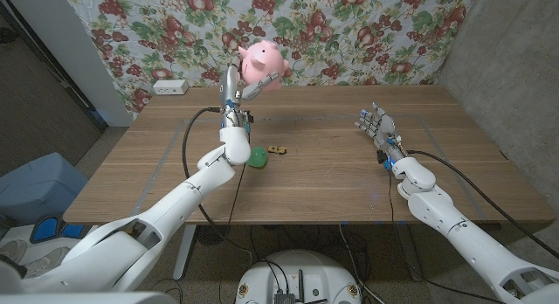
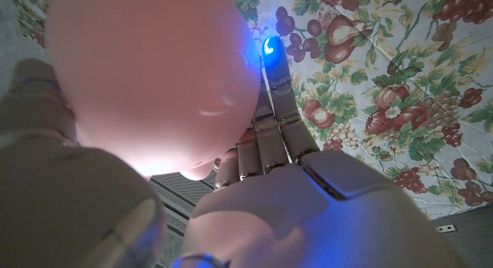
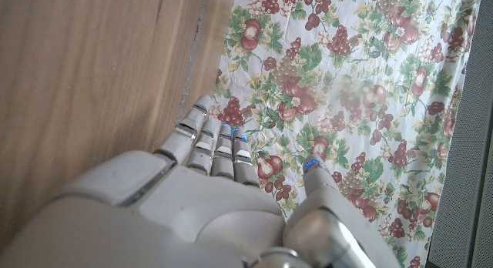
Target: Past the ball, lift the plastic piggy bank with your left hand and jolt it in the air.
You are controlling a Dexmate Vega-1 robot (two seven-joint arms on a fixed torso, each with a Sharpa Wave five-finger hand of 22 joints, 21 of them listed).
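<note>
A pink plastic piggy bank (image 1: 261, 61) hangs well above the far part of the table, gripped by my left hand (image 1: 237, 84), whose arm stands raised. Seen from the left wrist, the pink bank (image 2: 146, 75) looms close against my left hand (image 2: 269, 168). A green ball (image 1: 258, 156) lies on the table near the left forearm, nearer to me than the bank. My right hand (image 1: 375, 126) stands on the right side of the table with fingers apart, holding nothing; its fingers (image 3: 212, 145) reach toward the flowered cloth.
A small brown piece (image 1: 279, 149) lies beside the green ball. A white box (image 1: 170, 86) sits at the table's far left corner. A flowered cloth (image 1: 349, 33) hangs behind the table. A blue bin (image 1: 39, 186) stands on the floor at left.
</note>
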